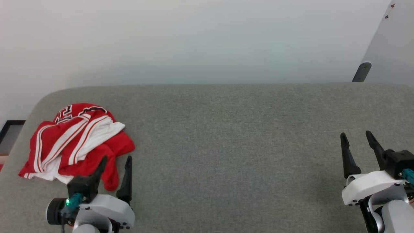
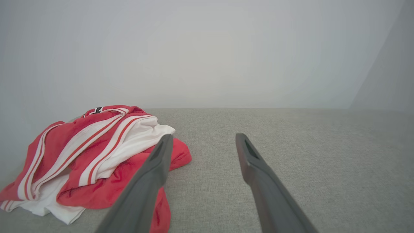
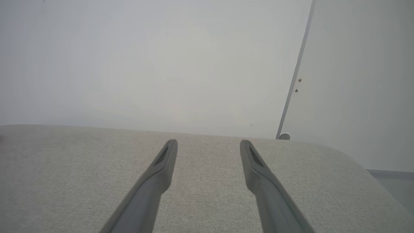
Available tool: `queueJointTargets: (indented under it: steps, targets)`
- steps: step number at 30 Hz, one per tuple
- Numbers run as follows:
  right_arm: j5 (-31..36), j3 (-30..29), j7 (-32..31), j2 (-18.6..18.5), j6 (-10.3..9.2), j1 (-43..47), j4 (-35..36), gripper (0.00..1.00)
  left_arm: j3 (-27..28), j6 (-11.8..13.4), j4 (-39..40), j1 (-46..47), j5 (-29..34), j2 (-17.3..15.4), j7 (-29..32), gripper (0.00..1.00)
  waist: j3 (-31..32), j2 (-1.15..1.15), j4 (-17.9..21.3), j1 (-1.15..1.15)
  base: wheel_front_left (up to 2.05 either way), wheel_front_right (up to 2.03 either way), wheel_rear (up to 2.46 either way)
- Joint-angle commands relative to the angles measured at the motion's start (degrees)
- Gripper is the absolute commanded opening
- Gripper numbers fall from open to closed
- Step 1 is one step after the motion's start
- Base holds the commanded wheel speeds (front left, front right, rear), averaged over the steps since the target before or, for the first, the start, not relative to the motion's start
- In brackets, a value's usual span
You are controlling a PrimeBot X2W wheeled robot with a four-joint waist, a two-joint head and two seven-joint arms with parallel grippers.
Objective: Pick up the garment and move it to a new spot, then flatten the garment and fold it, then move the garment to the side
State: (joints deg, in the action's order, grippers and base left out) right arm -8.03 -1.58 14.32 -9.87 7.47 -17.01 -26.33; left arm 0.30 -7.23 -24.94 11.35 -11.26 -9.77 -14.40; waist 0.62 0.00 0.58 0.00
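Observation:
The garment (image 1: 76, 142) is a red jersey with white panels and stripe trim, crumpled in a heap at the left end of the grey padded surface. My left gripper (image 1: 117, 159) stands open just in front of and above the heap's near right edge, its left finger over the red cloth and nothing between the fingers. In the left wrist view the garment (image 2: 87, 158) lies left of the open left gripper (image 2: 203, 137). My right gripper (image 1: 355, 134) stands open at the far right, apart from the cloth. In its own view the right gripper (image 3: 208, 144) holds nothing.
The grey fabric-covered surface (image 1: 226, 136) runs wide between the two arms, with rounded corners at the left and right ends (image 3: 349, 161). A pale wall (image 1: 194, 38) rises behind it. A wall panel with a small metal bracket (image 1: 362, 72) stands at the back right.

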Motion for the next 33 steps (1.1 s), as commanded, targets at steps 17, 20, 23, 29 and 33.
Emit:
queueJointTargets:
  steps: [17,20,23,29,33]
  targets:
    - [-1.5,-0.74,0.95,0.93,0.04,1.4,-0.42,1.0,-0.28,-0.3,-1.98,1.15,1.02,0.15,-0.76,1.0,0.17,0.0,-1.15,0.0,0.0,0.0,0.0]
    - [-2.32,-0.28,0.95,1.09,0.04,2.02,-0.06,1.0,0.09,-0.28,-2.76,1.05,0.88,0.39,-0.76,1.0,0.18,0.0,-2.99,0.0,0.0,0.0,0.0]
    - [-3.15,0.9,0.94,1.22,0.04,2.92,0.22,1.0,0.76,-0.01,-3.19,0.91,0.74,0.89,-0.76,1.0,0.16,0.0,-5.94,0.0,0.0,0.0,0.0]
    - [-3.93,4.1,0.95,1.72,0.04,3.44,0.21,1.0,1.94,1.16,-2.53,-0.73,1.73,1.33,-0.76,1.0,0.54,0.0,-13.42,0.0,0.0,0.0,0.0]
    - [-4.44,5.4,0.94,2.53,0.04,3.05,-0.09,1.0,3.12,2.0,-0.8,-3.0,2.04,1.79,-0.76,1.0,0.86,0.0,-18.68,0.0,0.0,0.0,0.0]
